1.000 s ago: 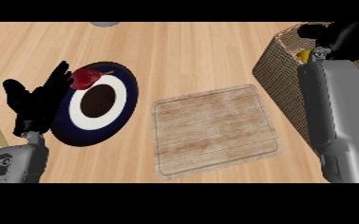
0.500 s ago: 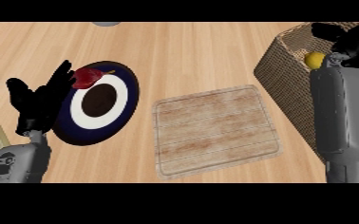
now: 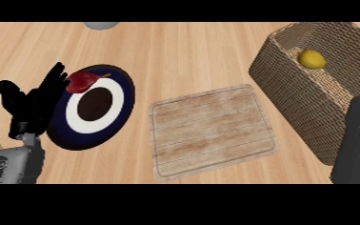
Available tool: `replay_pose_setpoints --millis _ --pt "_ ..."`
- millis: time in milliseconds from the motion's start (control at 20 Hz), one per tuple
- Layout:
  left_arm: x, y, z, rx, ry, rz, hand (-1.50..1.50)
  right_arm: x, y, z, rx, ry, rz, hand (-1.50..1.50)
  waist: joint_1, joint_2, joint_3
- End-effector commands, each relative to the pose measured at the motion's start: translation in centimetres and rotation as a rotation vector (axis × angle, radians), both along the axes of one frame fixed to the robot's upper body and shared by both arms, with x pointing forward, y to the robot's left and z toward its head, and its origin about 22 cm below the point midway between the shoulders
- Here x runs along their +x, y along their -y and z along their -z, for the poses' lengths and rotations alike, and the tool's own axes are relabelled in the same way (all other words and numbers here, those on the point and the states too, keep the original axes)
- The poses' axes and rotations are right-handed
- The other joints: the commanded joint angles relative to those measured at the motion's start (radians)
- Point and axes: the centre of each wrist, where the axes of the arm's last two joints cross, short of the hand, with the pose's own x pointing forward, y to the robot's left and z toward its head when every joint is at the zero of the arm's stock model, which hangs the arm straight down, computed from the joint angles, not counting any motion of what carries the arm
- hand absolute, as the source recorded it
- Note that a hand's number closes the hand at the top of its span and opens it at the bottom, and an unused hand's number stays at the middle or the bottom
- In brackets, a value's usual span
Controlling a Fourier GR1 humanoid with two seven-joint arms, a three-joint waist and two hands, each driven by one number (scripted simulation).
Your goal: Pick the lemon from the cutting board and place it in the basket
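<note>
- The small yellow lemon (image 3: 311, 59) now lies alone inside the brown woven basket (image 3: 281, 76), low against its inner wall; half a second ago the right hand was above it there.
- The right hand has gone out of the view. Only a dark piece of the right forearm (image 3: 347, 148) shows at the lower right edge, so I cannot tell how its fingers are.
- The pale wooden cutting board (image 3: 211, 131) carries nothing.
- The left hand (image 3: 32, 102) rests at the left edge as before, fingers straight and holding nothing, partly in front of the round dark blue and white plate (image 3: 95, 107) with a red thing (image 3: 82, 81) on it.
- I judge the placing is done; only the arm's retreat remains.
</note>
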Motion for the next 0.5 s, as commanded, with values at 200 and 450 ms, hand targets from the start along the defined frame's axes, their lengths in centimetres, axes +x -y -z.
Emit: replay_pose_setpoints --millis 200,450 --pt "-0.4 -0.3 -0.9 0.004 0.011 -0.005 0.0 -12.1 0.4 2.6 0.125 -0.041 -0.069 -1.5 -0.018 -0.003 0.001" --pt "-0.9 -0.9 0.6 0.005 -0.001 -0.025 0.0 -19.9 -0.6 1.6 0.168 -0.054 -0.147 -1.5 -0.021 0.0 0.001"
